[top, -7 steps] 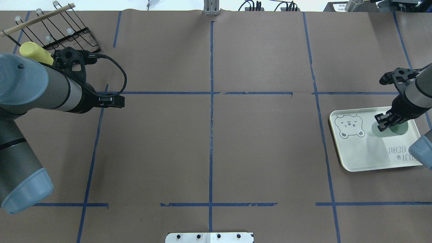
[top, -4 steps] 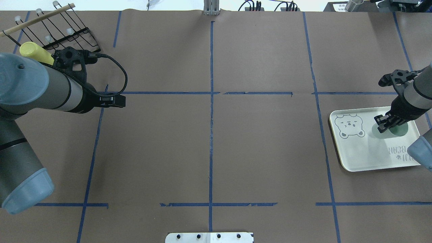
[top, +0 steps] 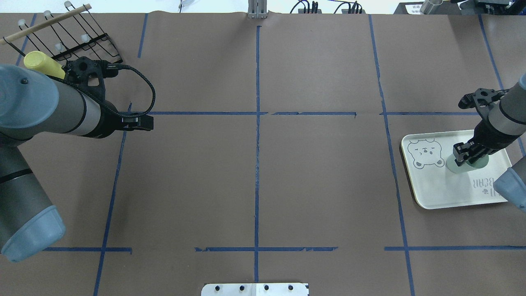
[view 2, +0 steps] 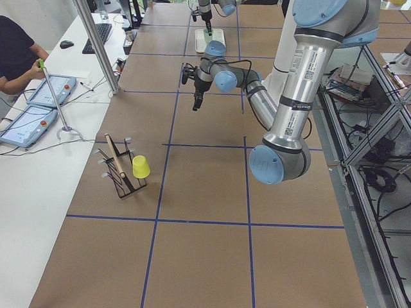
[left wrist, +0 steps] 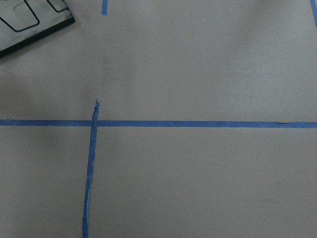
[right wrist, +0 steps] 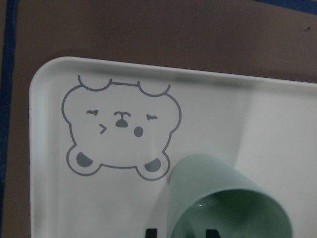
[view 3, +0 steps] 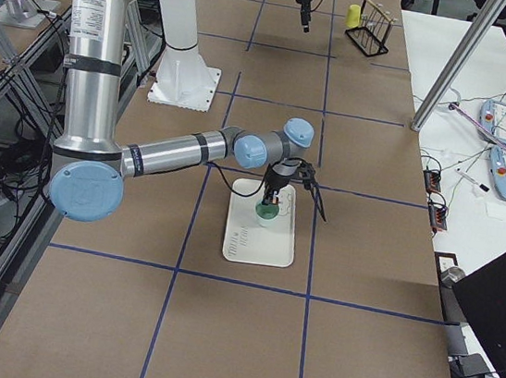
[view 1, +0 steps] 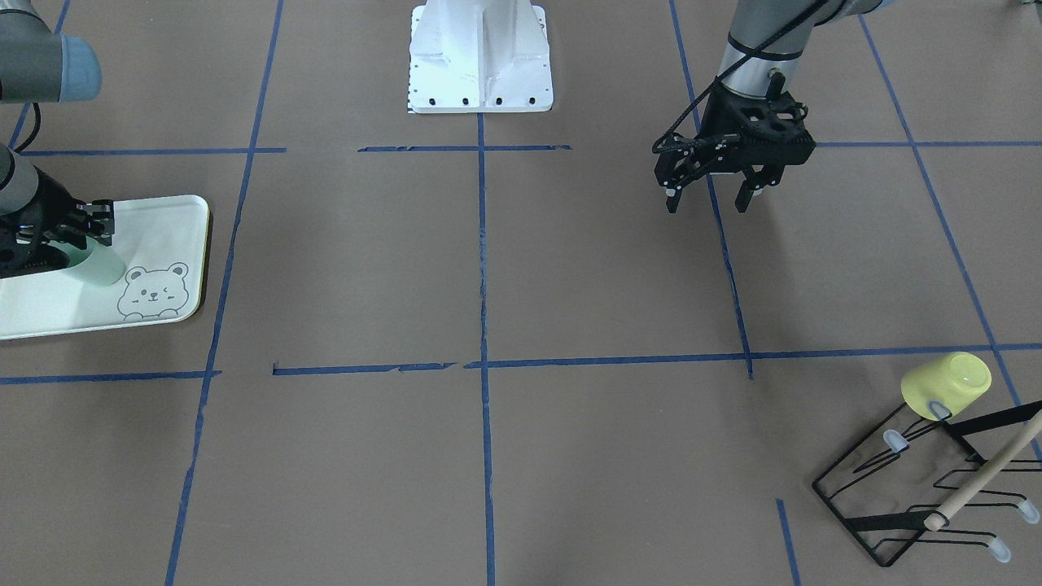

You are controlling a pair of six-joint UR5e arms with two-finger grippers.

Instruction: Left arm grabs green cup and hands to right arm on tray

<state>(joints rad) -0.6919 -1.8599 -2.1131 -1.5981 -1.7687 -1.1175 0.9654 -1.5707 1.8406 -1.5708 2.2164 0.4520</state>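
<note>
The brown paper tabletop (top: 320,172) is divided into squares by blue tape lines. The left arm (top: 49,107) reaches over the robot's left half of it. The left fingers (view 1: 743,198) point down above a tape line, spread wide and holding nothing, clear of the surface. The right arm (top: 503,115) bends down over the tray (top: 435,189), which lies flat near the tabletop's right edge. The tray's bear drawing is at the end nearer the middle of the tabletop. A black wire rack (view 1: 895,522) with a wooden rod stands at the far left corner, well apart from the left fingers. A yellow cup (view 1: 946,385) hangs mouth-down on one of its prongs. The right fingers (top: 461,151) are opening at the rim of the green cup (view 1: 99,265). The cup stands upright on the tray just beside the bear.
</note>
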